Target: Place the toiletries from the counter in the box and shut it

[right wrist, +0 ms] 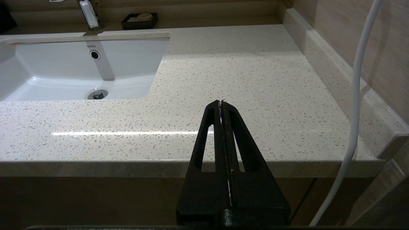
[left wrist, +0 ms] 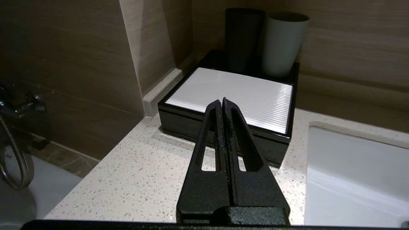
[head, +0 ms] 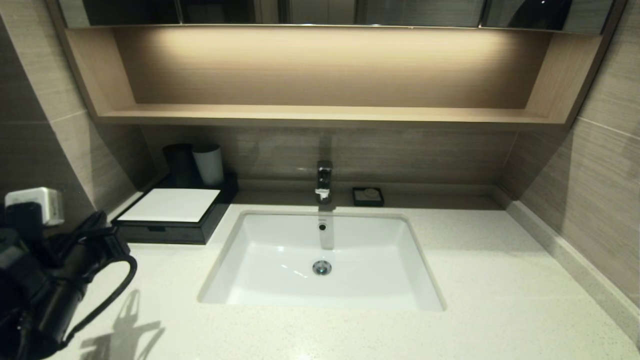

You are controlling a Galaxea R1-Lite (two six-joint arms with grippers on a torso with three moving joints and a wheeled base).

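The wide cream-white speckled stone counter (head: pixel 500 280) holds a white rectangular sunken sink basin (head: pixel 320 260) in its middle, with a chrome tap (head: pixel 324 181) behind it. The low black rectangular box (head: pixel 175 220) with a white panel on top stands on the counter at the left back corner, just beside the basin. Its front drawer looks pushed in. A black cup (head: pixel 179 164) and a pale grey cup (head: pixel 208 164) stand upright on the back part of the box, side by side. A small black square soap dish (head: pixel 368 196) sits near the wall, to the right of the tap.

The left gripper (left wrist: pixel 222 101) is at the left edge of the counter, in front of the box and apart from it. Its two black fingers are pressed together and they hold nothing. The right gripper (right wrist: pixel 220 103) is in front of the counter's front edge, right of the basin, also fully closed and empty.

I cannot see the plastic-wrapped toiletries in any view.
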